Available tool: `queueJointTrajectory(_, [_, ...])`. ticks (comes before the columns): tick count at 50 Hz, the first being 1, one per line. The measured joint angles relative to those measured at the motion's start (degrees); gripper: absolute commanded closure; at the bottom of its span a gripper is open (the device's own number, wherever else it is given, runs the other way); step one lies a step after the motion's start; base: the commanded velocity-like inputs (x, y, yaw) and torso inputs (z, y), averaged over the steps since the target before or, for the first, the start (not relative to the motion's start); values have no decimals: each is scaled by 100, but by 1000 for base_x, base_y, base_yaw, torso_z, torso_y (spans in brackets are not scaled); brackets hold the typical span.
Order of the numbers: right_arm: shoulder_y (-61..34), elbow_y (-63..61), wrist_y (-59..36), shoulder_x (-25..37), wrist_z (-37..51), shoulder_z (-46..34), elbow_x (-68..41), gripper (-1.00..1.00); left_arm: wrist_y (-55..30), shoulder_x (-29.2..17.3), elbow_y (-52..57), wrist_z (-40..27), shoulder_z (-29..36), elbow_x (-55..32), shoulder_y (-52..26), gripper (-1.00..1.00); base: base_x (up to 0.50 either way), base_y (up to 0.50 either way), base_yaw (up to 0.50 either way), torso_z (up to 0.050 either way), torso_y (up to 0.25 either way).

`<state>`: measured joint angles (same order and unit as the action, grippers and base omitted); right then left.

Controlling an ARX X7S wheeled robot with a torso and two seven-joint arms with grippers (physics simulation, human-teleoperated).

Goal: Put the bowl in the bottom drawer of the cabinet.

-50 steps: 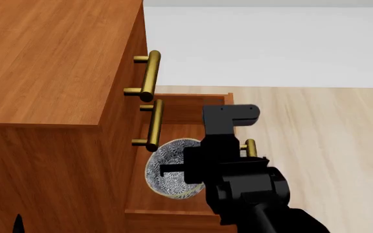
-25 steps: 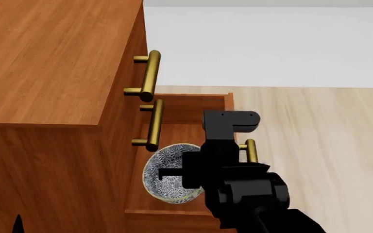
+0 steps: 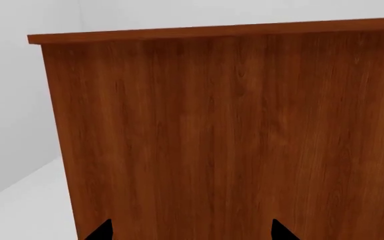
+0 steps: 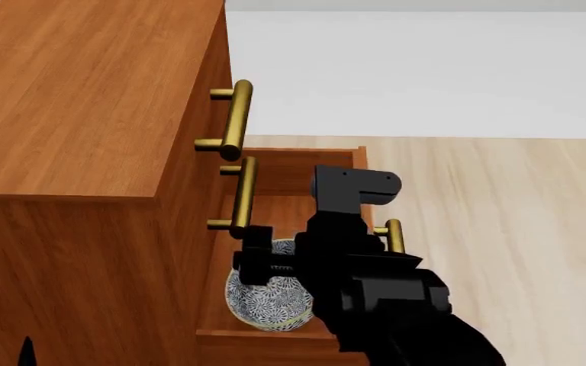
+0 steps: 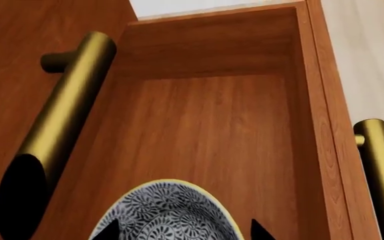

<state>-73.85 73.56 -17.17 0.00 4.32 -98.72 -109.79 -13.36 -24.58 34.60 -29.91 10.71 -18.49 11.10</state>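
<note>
At far left, boxy reddish-brown wood-grain cabinet, top filling the left of the head view, two closed upper drawer fronts with brass bar handles facing right. Left gripper facing the cabinet's flat side, only two dark fingertips visible, spread apart, holding nothing. Right of the handles, lowest reddish-brown wooden drawer pulled out, brass handle on its right. Inside, at the near end, small round blue-grey floral ceramic bowl, tilted. Black right gripper over the bowl; whether gripping: cannot tell.
</note>
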Motion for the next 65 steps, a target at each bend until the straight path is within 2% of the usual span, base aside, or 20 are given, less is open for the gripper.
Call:
queueJointTrajectory(32, [-457, 118, 522, 7, 346, -2094, -1147, -100, -17, -45, 43, -51, 11, -34, -16, -100, 0, -1, -1, 0, 0])
queueJointTrajectory(51, [-786, 135, 817, 118, 327, -3434, -2338, -100, -6, -61, 32, -71, 27, -46, -29, -100, 0, 0, 0, 0, 0])
queueJointTrajectory(65, [-978, 128, 942, 369, 291, -4102, -3070, -100, -28, -69, 56, -104, 56, -39, -40, -100, 0, 0, 0, 0, 0])
